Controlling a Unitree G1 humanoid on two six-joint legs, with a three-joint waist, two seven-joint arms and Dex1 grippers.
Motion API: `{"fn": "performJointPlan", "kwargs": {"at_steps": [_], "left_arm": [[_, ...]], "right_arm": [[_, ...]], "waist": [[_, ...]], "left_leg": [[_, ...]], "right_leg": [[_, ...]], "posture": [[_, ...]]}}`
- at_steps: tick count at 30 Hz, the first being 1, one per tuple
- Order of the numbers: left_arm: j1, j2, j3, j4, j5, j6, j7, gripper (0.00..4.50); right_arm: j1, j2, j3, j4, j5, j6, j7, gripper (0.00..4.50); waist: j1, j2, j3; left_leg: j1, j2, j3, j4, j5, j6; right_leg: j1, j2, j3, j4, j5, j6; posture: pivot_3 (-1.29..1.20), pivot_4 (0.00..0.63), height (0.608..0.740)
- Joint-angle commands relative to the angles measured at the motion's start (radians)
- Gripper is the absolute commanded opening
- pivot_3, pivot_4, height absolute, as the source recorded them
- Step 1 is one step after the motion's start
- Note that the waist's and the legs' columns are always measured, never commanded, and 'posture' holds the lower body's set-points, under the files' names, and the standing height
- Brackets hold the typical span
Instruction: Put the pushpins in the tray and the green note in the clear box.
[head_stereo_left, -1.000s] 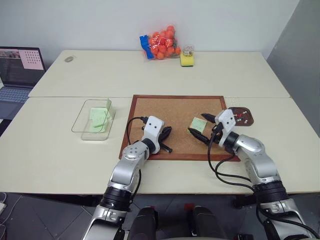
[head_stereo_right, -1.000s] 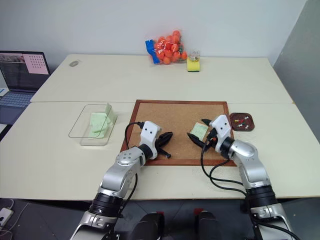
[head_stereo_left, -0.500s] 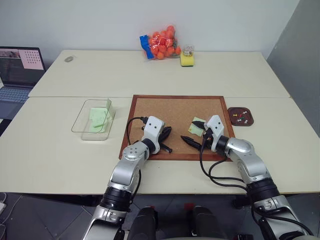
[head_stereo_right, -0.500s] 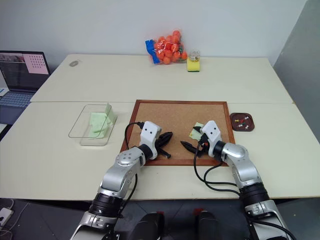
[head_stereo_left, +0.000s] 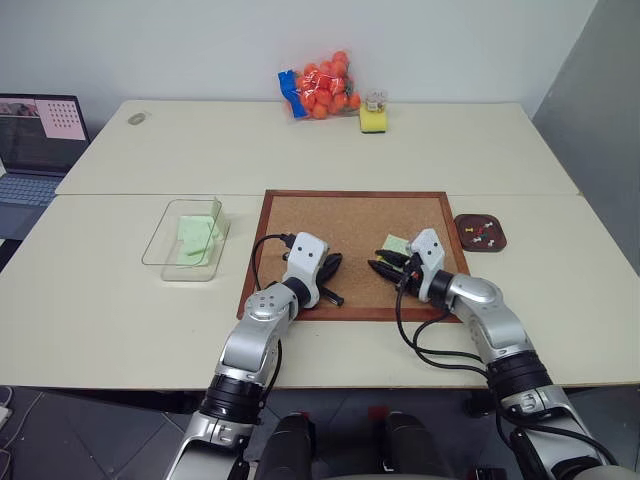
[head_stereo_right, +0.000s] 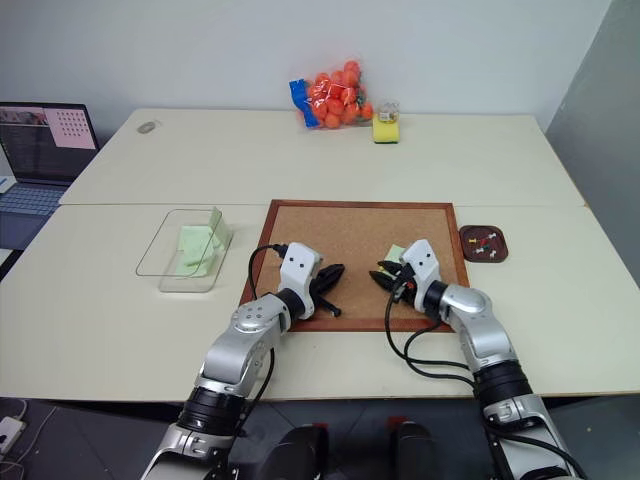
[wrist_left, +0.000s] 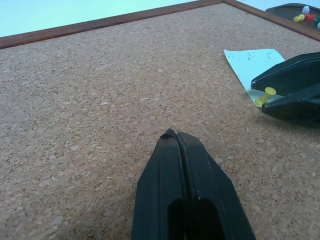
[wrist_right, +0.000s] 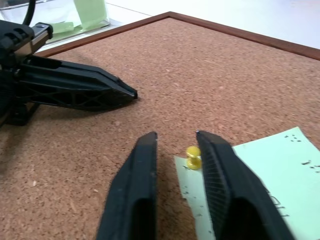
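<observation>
Found the green note (head_stereo_left: 396, 245) lying flat on the right part of the corkboard (head_stereo_left: 340, 225), well apart from the clear box (head_stereo_left: 150, 255) on the left of the worktop (head_stereo_left: 100, 300). Judged it kept there by a yellow pushpin (wrist_right: 192, 156) stuck through its near corner, so not free to be carried before taking the pin out.

Saw the right pincer (wrist_right: 175, 137) set low over the board, with the fingers a little apart and placed on both sides of that pin. Noticed a small gap on one side of the pin head, so judged it not clamped yet. Probably brought to this place for pulling the pin first.

Saw the left pincer (wrist_left: 172, 134) pressed together with nothing inside, held just over the near part of the board and pointing towards the note. Judged it waiting, perhaps for steadying or taking the paper afterwards.

Described the note as a small square of pale yellow-green paper, thin, with some faint dark marks on it. Noted a paler note (head_stereo_left: 195, 235) already inside the clear box.

Counted a few pushpins (head_stereo_left: 482, 233) in the tray (head_stereo_left: 460, 232), at the right of the board.
</observation>
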Motion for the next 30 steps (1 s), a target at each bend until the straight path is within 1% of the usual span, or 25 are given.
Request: {"fn": "performJointPlan", "kwargs": {"at_steps": [1, 2, 3, 12, 20, 30], "left_arm": [[0.012, -0.005, -0.017, -0.005, 0.000, 0.008, -0.002, 0.00], [0.012, -0.005, -0.017, -0.005, 0.000, 0.008, -0.002, 0.00], [0.012, -0.005, -0.017, -0.004, 0.001, 0.008, -0.002, 0.00], [0.011, -0.006, -0.018, -0.003, 0.000, 0.007, 0.002, 0.00], [0.008, -0.009, -0.017, -0.001, -0.001, 0.008, 0.005, 0.00], [0.002, -0.012, -0.017, 0.009, -0.001, 0.002, 0.003, 0.00]], "right_arm": [[-0.022, 0.006, -0.019, -0.011, 0.004, -0.006, -0.006, 0.31], [-0.023, 0.006, -0.019, -0.009, 0.003, -0.007, -0.008, 0.08], [-0.023, 0.006, -0.019, -0.007, 0.001, -0.008, -0.009, 0.02], [-0.026, 0.004, -0.026, 0.004, -0.011, -0.030, -0.024, 0.02], [-0.031, 0.014, -0.085, -0.078, 0.063, -0.002, -0.024, 0.02], [-0.010, -0.008, -0.085, -0.143, 0.064, 0.038, -0.019, 0.02]], "waist": [[0.000, 0.000, 0.000], [0.000, 0.000, 0.000], [0.000, 0.000, 0.000], [-0.001, 0.000, 0.000], [-0.001, 0.000, 0.000], [0.000, 0.000, 0.000]], "left_leg": [[0.000, 0.000, 0.000, 0.000, 0.000, 0.000], [0.000, 0.000, 0.000, 0.000, 0.000, 0.000], [0.000, 0.000, 0.000, 0.000, 0.000, 0.000], [0.000, 0.000, 0.000, 0.000, 0.000, 0.000], [0.000, 0.000, 0.000, 0.000, 0.000, 0.000], [0.000, 0.000, 0.000, 0.000, 0.000, 0.000]], "right_leg": [[0.000, 0.000, 0.000, 0.000, 0.000, 0.000], [0.000, 0.000, 0.000, 0.000, 0.000, 0.000], [0.000, 0.000, 0.000, 0.000, 0.000, 0.000], [0.000, 0.000, 0.000, 0.000, 0.000, 0.000], [0.000, 0.000, 0.000, 0.000, 0.000, 0.000], [0.000, 0.000, 0.000, 0.000, 0.000, 0.000]], "posture": [[0.00, 0.150, 0.740], [0.00, 0.150, 0.740], [0.00, 0.150, 0.740], [0.00, 0.150, 0.740], [0.00, 0.150, 0.740], [0.00, 0.150, 0.740]]}}
